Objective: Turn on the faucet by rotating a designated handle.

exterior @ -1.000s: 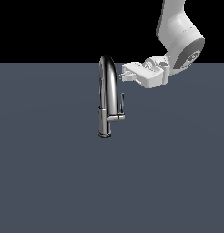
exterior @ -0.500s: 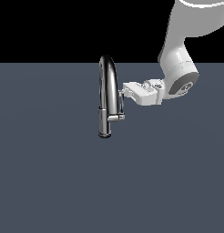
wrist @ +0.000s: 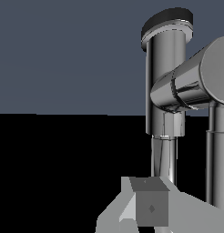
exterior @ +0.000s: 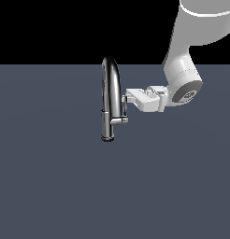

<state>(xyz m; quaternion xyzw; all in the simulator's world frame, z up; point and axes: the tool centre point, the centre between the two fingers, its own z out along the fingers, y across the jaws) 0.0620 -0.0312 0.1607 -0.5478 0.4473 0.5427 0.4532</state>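
Note:
The chrome gooseneck faucet (exterior: 109, 100) stands upright on the grey floor, its arched spout on top and a dark ring at its base. The handle (exterior: 123, 112) is a thin lever rising from a short stub on the side of the body toward the exterior view's right. My gripper (exterior: 126, 98) sits level with the lever's upper end, right beside it; contact is unclear. Its fingers look shut with nothing between them. In the wrist view the gripper (wrist: 148, 207) is close to the faucet (wrist: 165, 77), with the handle (wrist: 217, 154) and its thick stub beside it.
A flat dark grey floor (exterior: 51, 186) spreads around the faucet. My white arm (exterior: 182, 88) reaches in from the exterior view's upper right.
My gripper has come down and a little toward the exterior view's left, ending next to the lever's upper end. The faucet and handle look unmoved.

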